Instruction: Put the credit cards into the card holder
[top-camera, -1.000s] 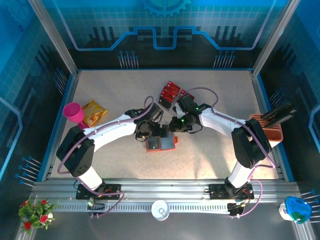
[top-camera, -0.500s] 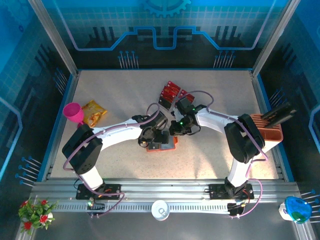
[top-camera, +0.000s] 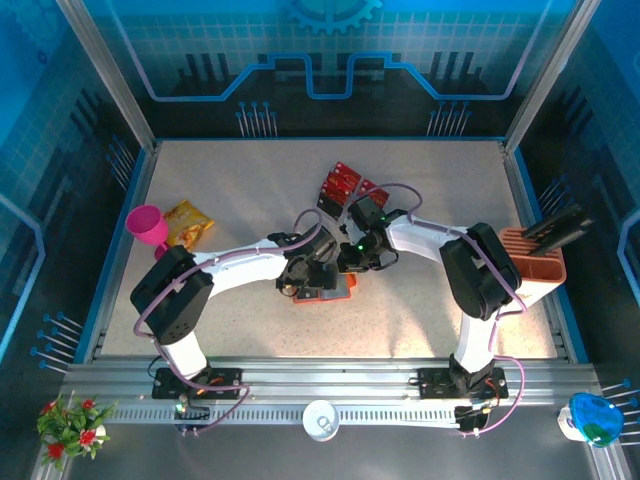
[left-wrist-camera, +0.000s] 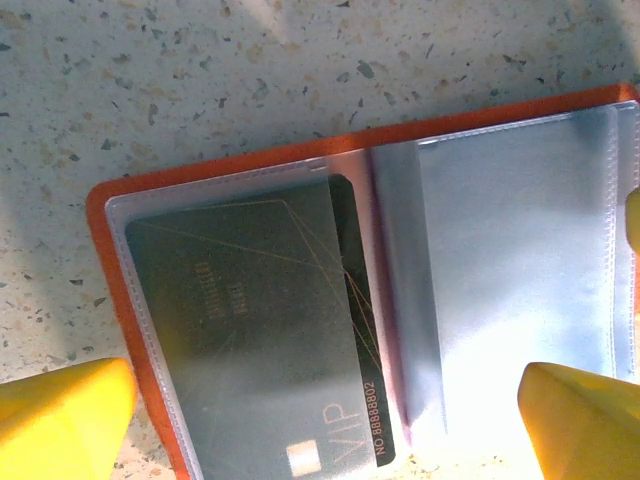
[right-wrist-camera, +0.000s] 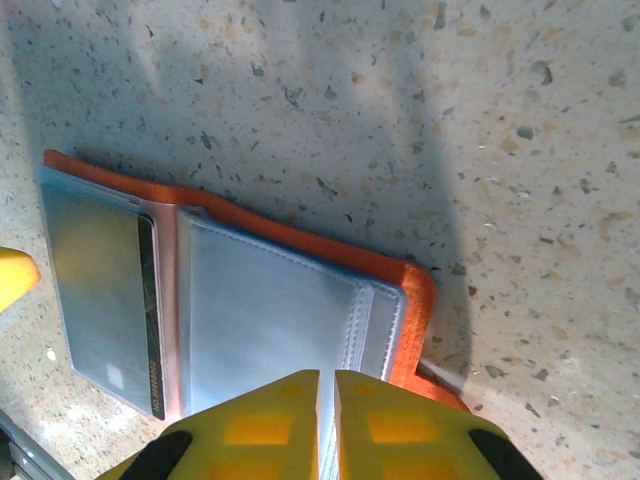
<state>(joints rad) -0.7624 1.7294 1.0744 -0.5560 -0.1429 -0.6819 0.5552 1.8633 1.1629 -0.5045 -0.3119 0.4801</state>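
- The card holder (left-wrist-camera: 500, 230) lies open and flat on the table (top-camera: 240, 190), close in front of both arms.
- The left gripper (left-wrist-camera: 320, 425) hangs right over the card holder. Its fingers are spread wide and hold nothing.
- One dark card (left-wrist-camera: 240, 320) already sits in one pocket of the card holder. The pocket beside it looks empty.
- The right gripper (right-wrist-camera: 327, 415) is at the edge of the card holder, by the empty pocket. Its two fingers are pressed close, with just a thin slit between them. I cannot tell if they pinch the pocket's lip.
- The credit cards (top-camera: 342, 184) are red, with a black one among them, and lie in a small heap past the far side of the card holder, near it but not touching.
- I think a new card is needed next. Take just one from the heap by its short edge. Keep the card holder from sliding. Line the card up with the empty pocket's mouth, then push it in flat and slow.
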